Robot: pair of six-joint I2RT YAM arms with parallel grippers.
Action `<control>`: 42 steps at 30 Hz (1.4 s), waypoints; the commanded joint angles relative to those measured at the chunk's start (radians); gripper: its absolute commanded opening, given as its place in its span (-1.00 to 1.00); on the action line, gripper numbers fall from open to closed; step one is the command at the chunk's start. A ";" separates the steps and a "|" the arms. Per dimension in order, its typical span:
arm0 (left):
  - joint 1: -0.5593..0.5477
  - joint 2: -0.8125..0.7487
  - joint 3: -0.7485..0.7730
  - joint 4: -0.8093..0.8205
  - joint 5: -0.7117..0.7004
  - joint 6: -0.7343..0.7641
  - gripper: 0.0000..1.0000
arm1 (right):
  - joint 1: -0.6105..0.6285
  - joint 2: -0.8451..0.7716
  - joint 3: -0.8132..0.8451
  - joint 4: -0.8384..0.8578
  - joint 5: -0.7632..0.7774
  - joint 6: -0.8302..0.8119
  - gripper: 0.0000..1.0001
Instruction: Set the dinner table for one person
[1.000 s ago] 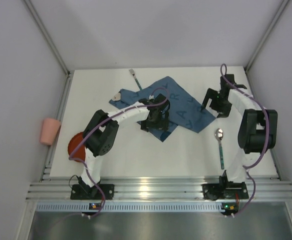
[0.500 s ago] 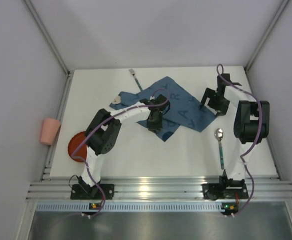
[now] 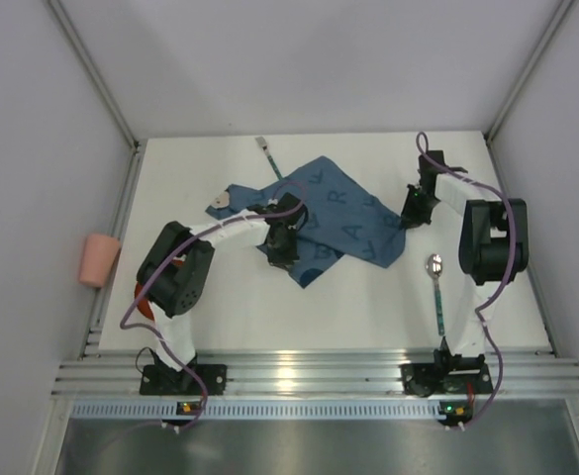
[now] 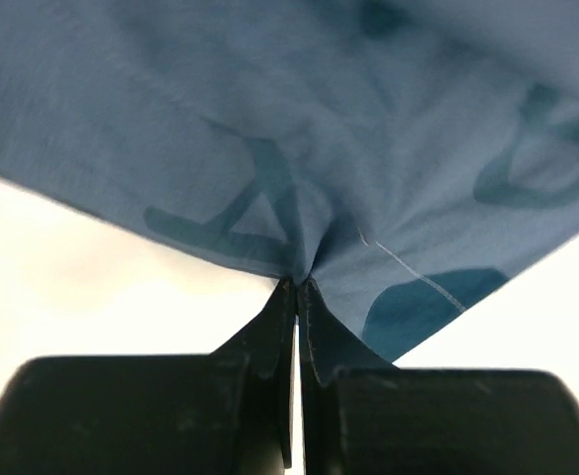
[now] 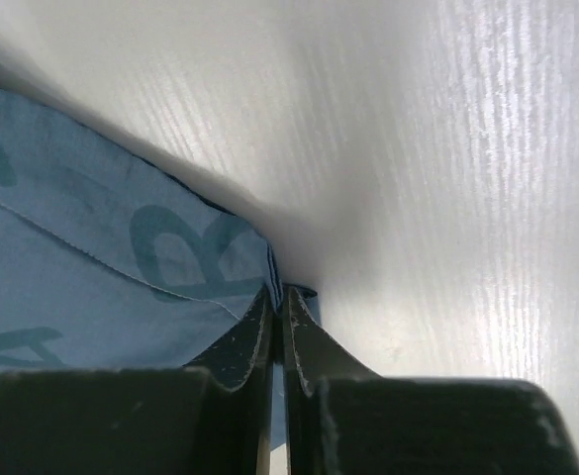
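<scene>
A blue letter-printed cloth placemat [image 3: 334, 213] lies rumpled on the white dinner table [image 3: 368, 307]. My left gripper [image 3: 281, 244] is shut on the cloth's near left edge. In the left wrist view the cloth [image 4: 269, 129] puckers into the tips of the left gripper [image 4: 297, 285]. My right gripper [image 3: 414, 210] is shut on the cloth's right corner. The right wrist view shows that folded corner [image 5: 170, 247] pinched at the tips of the right gripper [image 5: 278, 294], just above the tabletop [image 5: 447, 198].
A spoon [image 3: 435, 289] lies near the right arm's base. A fork [image 3: 267, 156] lies at the back, partly under the cloth. A pale beige patch shows at the cloth's left end. A red plate [image 3: 143, 305] sits mostly behind the left arm. A pink cup [image 3: 99, 259] rests beyond the left rail.
Both grippers have closed on the cloth. The left arm has drawn its edge to the left, and the cloth has shifted and bunched that way. The right gripper has dropped onto the right corner.
</scene>
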 commanded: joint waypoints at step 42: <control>0.382 -0.127 -0.032 -0.535 -0.516 0.060 -0.98 | -0.107 -0.396 -0.472 -0.142 -0.032 0.066 0.85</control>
